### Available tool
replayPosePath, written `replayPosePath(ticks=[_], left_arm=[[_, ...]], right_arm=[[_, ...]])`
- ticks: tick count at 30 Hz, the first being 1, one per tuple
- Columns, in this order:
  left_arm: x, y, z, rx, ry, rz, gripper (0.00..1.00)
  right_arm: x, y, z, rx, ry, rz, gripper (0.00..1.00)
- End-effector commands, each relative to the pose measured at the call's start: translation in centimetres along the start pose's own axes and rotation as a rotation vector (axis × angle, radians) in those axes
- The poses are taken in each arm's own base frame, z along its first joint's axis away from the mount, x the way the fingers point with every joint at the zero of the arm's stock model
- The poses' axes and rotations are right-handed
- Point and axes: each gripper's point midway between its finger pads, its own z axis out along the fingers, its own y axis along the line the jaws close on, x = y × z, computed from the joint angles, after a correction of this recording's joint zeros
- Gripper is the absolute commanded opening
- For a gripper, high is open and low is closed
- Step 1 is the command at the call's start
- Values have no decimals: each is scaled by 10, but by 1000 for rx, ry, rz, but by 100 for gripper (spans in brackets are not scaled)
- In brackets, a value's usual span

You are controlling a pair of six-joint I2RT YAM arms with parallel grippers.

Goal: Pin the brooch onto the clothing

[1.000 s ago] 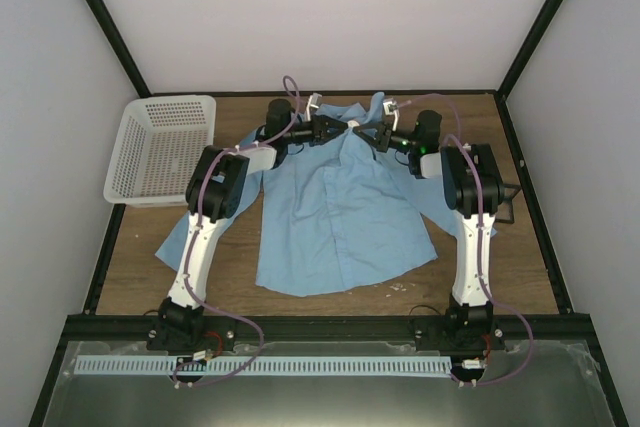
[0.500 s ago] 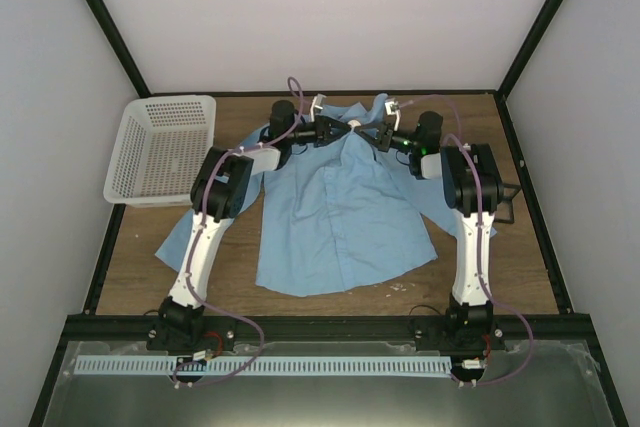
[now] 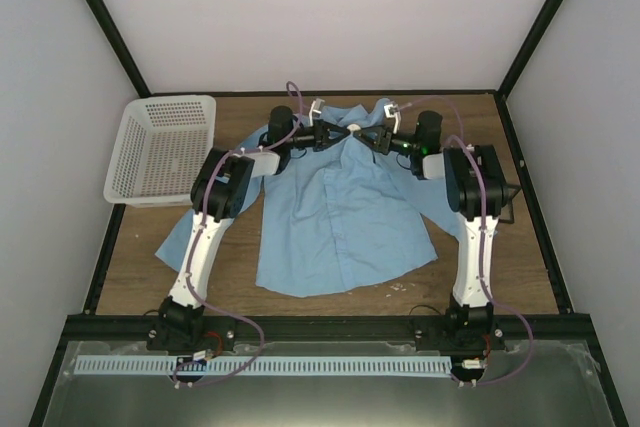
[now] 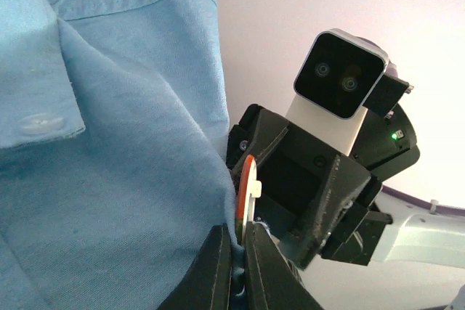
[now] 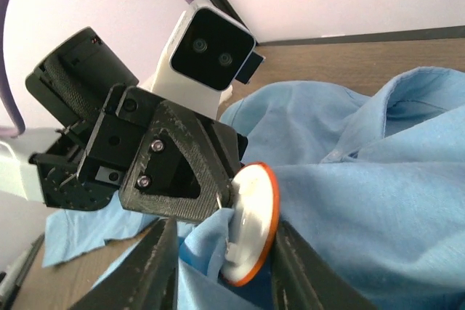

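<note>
The light blue shirt lies spread on the table, collar at the back. Both grippers meet at the collar. My left gripper is shut on a raised fold of shirt fabric; in its wrist view the fingers pinch the cloth, and the brooch stands edge-on right at their tips. The brooch, white-backed with an orange rim, sits against the shirt between my right gripper's spread fingers. Its rim is close to the right finger and the left finger stands apart. It shows as a pale dot in the top view.
A white mesh basket stands at the back left. A small black frame sits by the right arm. The shirt's sleeve trails toward the left edge of the wooden table.
My left gripper has barely moved at the collar beside the right gripper. The brooch's pale dot now shows between them. The shirt body has not shifted.
</note>
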Motion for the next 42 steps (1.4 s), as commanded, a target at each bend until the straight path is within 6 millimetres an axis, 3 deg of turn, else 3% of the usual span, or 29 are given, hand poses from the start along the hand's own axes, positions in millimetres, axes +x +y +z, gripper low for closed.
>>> replayPosePath(ticks=[1, 6, 12, 22, 28, 34, 42], left_arm=[[-6, -16, -4, 21, -23, 65, 0], [-6, -21, -4, 21, -34, 97, 0], [-5, -28, -1, 22, -41, 132, 0], [-2, -36, 4, -15, -43, 212, 0], [-1, -42, 4, -27, -47, 260, 0], [3, -51, 4, -22, -52, 307, 0], [10, -48, 3, -19, -57, 306, 0]], right_arm=[[-12, 14, -2, 15, 18, -91, 33], [-10, 10, -1, 33, 31, -80, 41], [-7, 5, 11, 50, 53, -70, 43], [-9, -2, 16, 81, 54, -73, 31], [-7, -5, 17, 106, 46, -72, 30], [-14, -8, 12, 158, -17, -56, 16], [-20, -7, 8, 168, -93, -20, 6]])
